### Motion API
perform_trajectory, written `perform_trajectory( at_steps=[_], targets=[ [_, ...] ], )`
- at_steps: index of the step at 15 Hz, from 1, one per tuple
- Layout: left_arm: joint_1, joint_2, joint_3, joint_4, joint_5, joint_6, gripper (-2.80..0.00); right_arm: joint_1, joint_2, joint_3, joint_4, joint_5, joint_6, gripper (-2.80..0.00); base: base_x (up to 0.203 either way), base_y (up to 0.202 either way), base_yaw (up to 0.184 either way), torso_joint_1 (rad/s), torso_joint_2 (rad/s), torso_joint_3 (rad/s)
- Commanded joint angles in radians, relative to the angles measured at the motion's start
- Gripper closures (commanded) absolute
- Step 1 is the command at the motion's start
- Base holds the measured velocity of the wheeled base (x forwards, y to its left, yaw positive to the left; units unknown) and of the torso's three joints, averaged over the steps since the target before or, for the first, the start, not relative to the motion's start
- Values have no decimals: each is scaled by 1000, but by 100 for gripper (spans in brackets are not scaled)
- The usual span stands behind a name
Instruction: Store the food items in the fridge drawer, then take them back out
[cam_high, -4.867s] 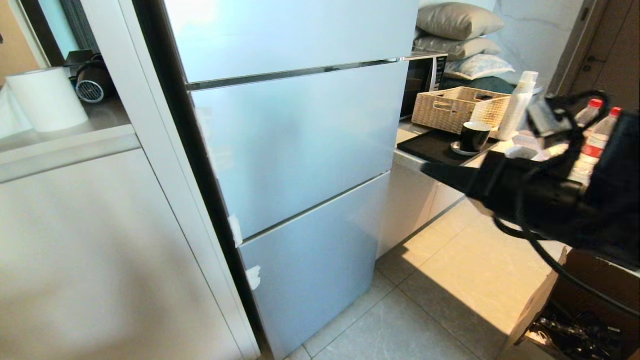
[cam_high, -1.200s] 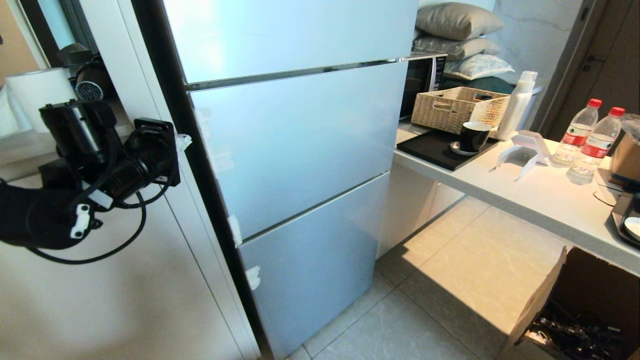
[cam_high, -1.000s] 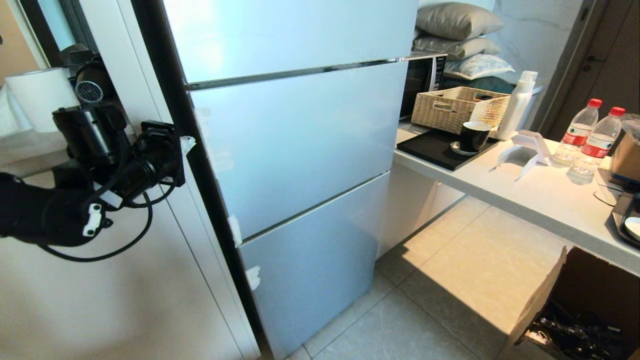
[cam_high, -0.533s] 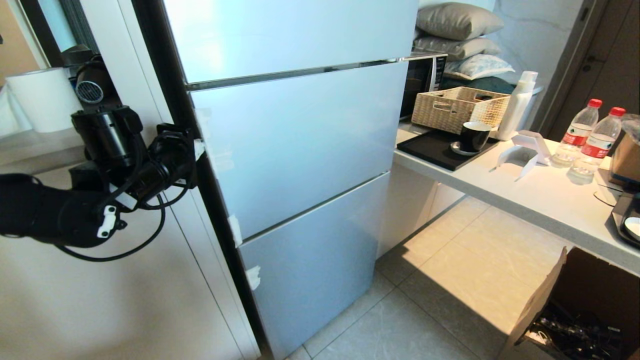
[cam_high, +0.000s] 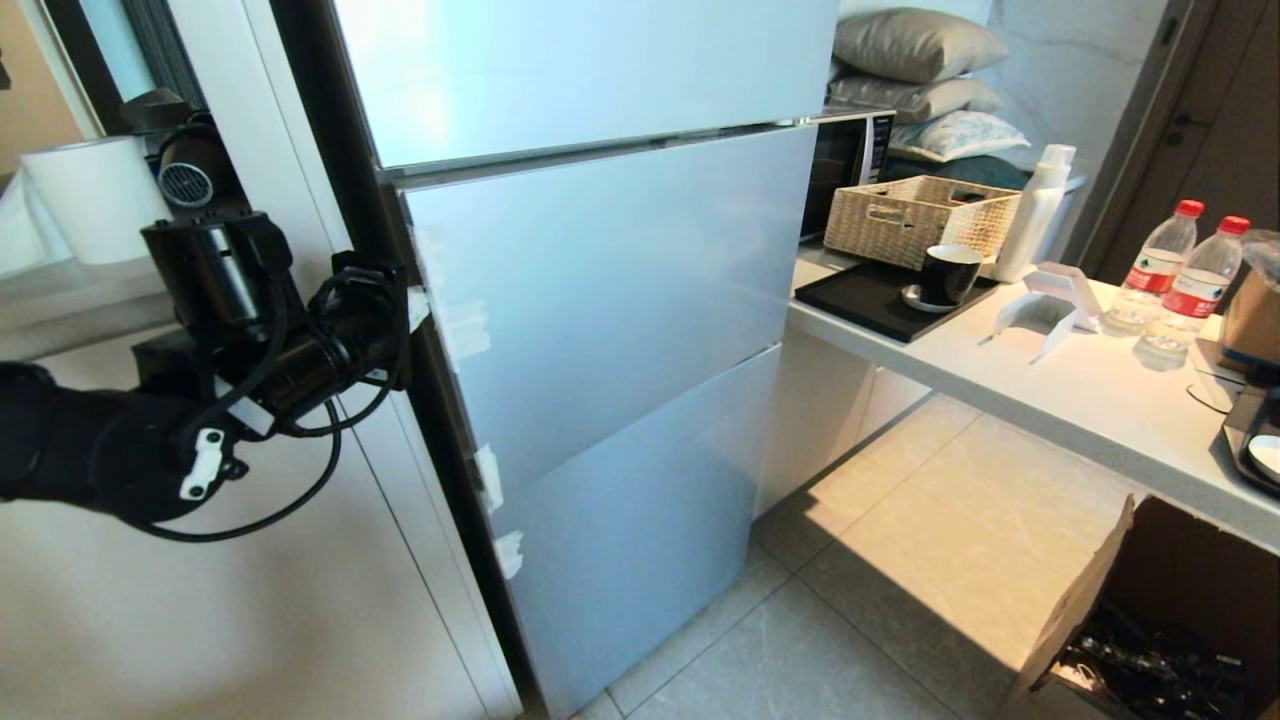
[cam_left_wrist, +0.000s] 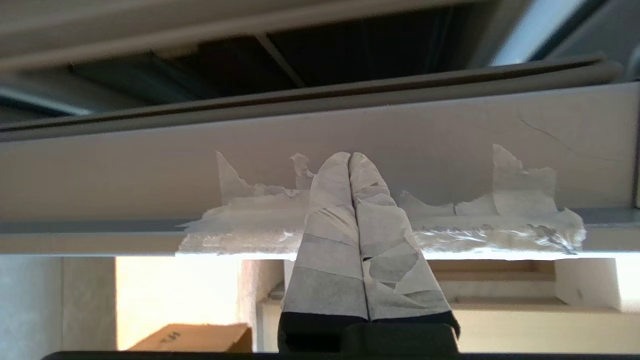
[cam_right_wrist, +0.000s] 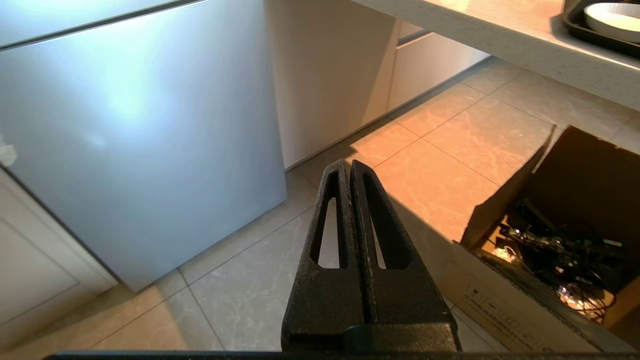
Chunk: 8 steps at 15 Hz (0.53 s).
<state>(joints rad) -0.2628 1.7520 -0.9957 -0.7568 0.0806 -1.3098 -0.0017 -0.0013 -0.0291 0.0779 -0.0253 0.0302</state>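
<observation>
The food items are out of view, and the fridge drawer is hidden behind the pale blue fridge front panels. My left gripper (cam_high: 415, 300) is shut, its white-taped fingertips (cam_left_wrist: 345, 170) pressed against the taped left edge (cam_left_wrist: 475, 230) of the middle panel (cam_high: 620, 290). That panel stands slightly out from the fridge, and the left wrist view shows a dark gap (cam_left_wrist: 240, 65) behind it. My right gripper (cam_right_wrist: 348, 167) is shut and empty, hanging over the floor tiles beside the lowest panel (cam_right_wrist: 135, 135).
A white cabinet (cam_high: 200, 600) stands left of the fridge with a paper roll (cam_high: 95, 195) on top. On the right, a counter (cam_high: 1060, 400) carries a wicker basket (cam_high: 920, 215), a black mug (cam_high: 948, 272) and water bottles (cam_high: 1200, 275). An open cardboard box (cam_high: 1150, 620) sits on the floor.
My left arm has swung right to the middle panel's left edge, and that panel has come out a little. The right arm, seen earlier, has left the head view.
</observation>
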Motion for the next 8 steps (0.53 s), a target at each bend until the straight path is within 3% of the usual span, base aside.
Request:
perform_trajectory(
  at_steps=[1,3,7,8],
  targets=[
    [-46,-74,45,-7,-4,-7,0,-1,1,0,0,-1,0,0,0,0,0,0,0,0],
    [-116,-149,126,2,-3,-6,0,-1,1,0,0,-1,0,0,0,0,0,0,0,0],
    [-323,-379,315,11,-6,7,0,-1,1,0,0,-1,0,0,0,0,0,0,0,0],
    [-342,-440,367,12,-7,16,0,-1,1,0,0,-1,0,0,0,0,0,0,0,0]
  ],
)
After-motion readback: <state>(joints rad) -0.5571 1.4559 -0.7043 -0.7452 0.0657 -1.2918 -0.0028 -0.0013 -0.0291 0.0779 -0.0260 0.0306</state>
